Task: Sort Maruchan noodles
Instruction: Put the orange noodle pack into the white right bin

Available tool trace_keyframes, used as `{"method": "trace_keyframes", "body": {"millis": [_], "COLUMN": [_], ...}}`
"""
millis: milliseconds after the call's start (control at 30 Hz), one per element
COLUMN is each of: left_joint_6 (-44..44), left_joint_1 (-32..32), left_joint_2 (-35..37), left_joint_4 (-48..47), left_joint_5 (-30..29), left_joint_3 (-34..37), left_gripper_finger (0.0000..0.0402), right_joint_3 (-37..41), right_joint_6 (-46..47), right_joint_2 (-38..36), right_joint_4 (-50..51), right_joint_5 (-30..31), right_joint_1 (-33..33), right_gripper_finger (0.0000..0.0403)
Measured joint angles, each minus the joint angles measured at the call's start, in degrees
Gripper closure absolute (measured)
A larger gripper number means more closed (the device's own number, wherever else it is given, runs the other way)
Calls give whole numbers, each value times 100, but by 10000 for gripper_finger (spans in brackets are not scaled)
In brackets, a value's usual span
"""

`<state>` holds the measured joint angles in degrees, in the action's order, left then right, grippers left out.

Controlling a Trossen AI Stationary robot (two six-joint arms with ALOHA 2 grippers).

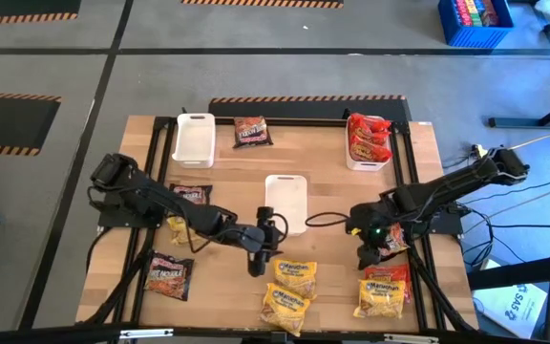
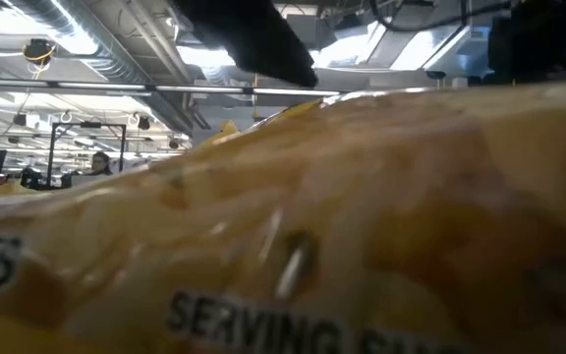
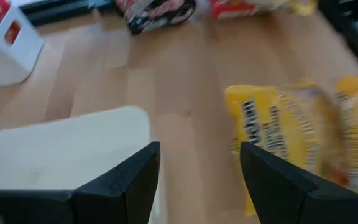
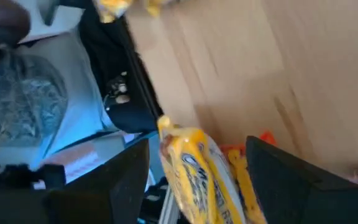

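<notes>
Yellow packets (image 1: pixel 295 277) near centre, just right of left gripper (image 1: pixel 257 263), fingers spread, grasping nothing. Risk: skidding the crinkly packet against its neighbour. Further right, right gripper (image 1: pixel 366 256), released, empty, over yellow and red packets (image 1: pixel 386 287); risk of pinching both.

Grey floor (image 1: pixel 256 57), seemingly hazard-striped; blue crate (image 1: pixel 475 21).

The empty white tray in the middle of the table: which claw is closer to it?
The left claw, just beside the middle tray's near left corner. The right claw hangs farther off, to its right.
</notes>
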<state>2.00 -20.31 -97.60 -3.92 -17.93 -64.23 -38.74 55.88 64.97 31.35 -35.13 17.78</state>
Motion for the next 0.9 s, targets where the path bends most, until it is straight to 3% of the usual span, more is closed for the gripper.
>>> {"method": "trace_keyframes", "body": {"millis": [233,467,733,900], "left_joint_6": [86,81,198,222], "left_joint_1": [63,-31,-25,-24], "left_joint_2": [-236,-280,-280,-280], "left_joint_4": [-107,-61,-30,-10], "left_joint_5": [-106,-103,-105,-105], "left_joint_3": [6,0,0,0], "left_gripper_finger": [185,185,185,185], "right_joint_3": [-1,0,2,2], "right_joint_6": [558,1162,1188,864], "right_joint_2": [0,0,122,440], "right_joint_4": [756,2171,1962,1483], "right_joint_5": [47,804,1493,1549], "right_joint_1": [491,991,1448,1636], "right_gripper_finger": [155,155,155,155]}}
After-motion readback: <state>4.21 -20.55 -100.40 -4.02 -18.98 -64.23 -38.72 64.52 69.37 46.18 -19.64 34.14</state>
